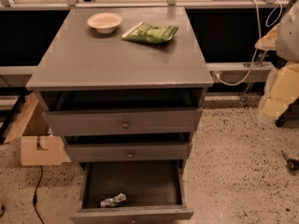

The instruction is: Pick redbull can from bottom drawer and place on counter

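Observation:
The redbull can (113,200), small, silvery and crinkled, lies on its side in the front left part of the open bottom drawer (135,183), on its dark floor. The counter (117,59) is the flat grey top of the cabinet above it. My gripper shows only in part, open. It is the blurred pale and yellowish shape (282,78) at the right edge. It is far from the can and the drawer.
A cream bowl (104,22) and a green snack bag (150,32) sit at the back of the counter. Two shallower drawers with round knobs (125,124) are above the bottom drawer. A cardboard box (41,149) stands on the floor at left, and cables (243,73) hang at right.

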You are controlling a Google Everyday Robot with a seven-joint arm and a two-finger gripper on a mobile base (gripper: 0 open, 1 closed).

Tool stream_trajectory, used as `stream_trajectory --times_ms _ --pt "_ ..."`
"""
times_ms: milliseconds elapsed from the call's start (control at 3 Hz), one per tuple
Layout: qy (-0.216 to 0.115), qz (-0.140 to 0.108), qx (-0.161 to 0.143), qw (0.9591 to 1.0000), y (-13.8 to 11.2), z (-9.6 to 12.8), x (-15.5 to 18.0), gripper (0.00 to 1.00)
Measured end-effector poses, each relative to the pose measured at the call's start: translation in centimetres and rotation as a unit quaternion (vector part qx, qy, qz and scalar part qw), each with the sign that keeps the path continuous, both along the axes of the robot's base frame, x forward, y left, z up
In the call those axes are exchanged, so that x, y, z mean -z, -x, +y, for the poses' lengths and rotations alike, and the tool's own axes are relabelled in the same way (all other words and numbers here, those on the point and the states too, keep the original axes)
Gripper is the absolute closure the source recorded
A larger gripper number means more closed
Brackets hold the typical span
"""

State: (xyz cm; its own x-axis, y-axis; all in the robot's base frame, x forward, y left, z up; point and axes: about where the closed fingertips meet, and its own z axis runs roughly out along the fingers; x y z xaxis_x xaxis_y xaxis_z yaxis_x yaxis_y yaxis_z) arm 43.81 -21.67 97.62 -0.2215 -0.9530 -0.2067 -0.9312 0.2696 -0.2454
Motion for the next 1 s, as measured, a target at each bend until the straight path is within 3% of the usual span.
stream_trajectory --times_ms 333,667,1000 --pt "0.000 0.000 0.000 1.0000 0.0 0.0 0.0 0.00" --pt "-0.017 0.016 -0.006 0.9997 -0.2 1.2 4.0 0.00" --pt "-0.063 0.043 -0.020 0.9969 0.1 4.5 11.4 0.00"
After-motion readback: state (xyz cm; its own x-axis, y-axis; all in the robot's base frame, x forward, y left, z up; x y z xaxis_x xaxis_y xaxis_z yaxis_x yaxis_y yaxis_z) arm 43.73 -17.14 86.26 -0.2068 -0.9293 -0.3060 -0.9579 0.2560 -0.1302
